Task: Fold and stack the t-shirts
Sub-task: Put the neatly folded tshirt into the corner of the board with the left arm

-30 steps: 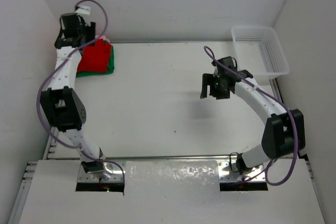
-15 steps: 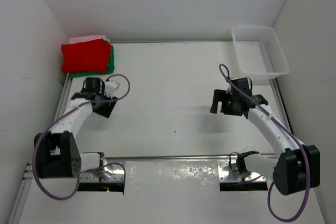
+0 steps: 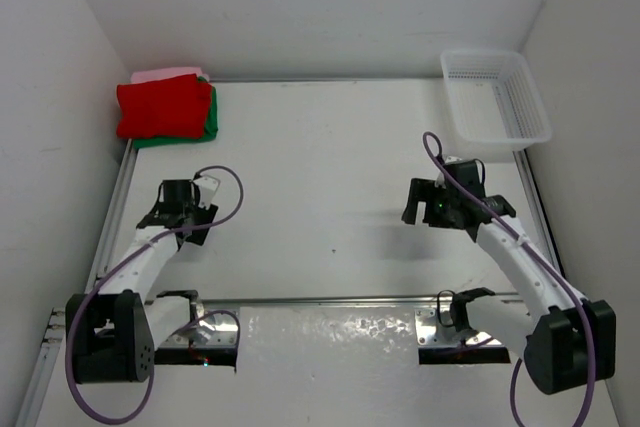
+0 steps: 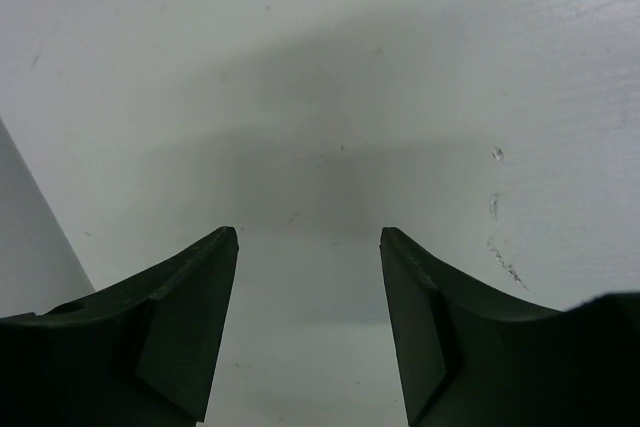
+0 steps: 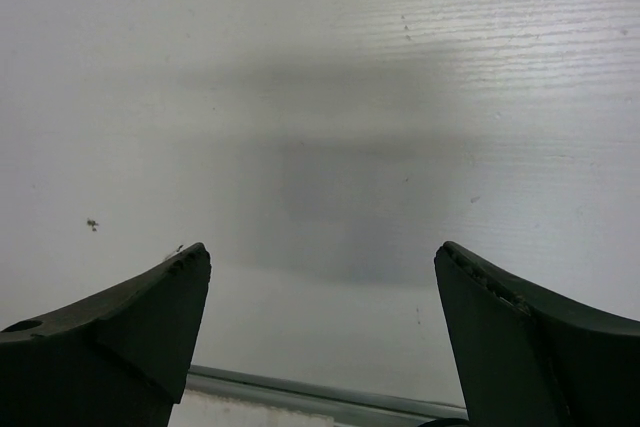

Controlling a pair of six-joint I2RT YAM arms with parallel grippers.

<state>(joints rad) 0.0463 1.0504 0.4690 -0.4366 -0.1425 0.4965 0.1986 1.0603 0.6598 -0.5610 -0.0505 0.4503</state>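
Top view: the shirts lie stacked in the far left corner of the table (image 3: 320, 157), the red shirt (image 3: 163, 107) on top, the green shirt (image 3: 211, 119) showing under it and the pink shirt (image 3: 166, 75) peeking out behind. A basket (image 3: 497, 97) sits far right. The left gripper (image 3: 180, 215) hangs near left and the right gripper (image 3: 415, 205) right of centre, both well apart from the stack.

Left wrist view: the jaws stand moderately apart, with only bare table between them.

Right wrist view: the jaws stand wide, holding nothing.
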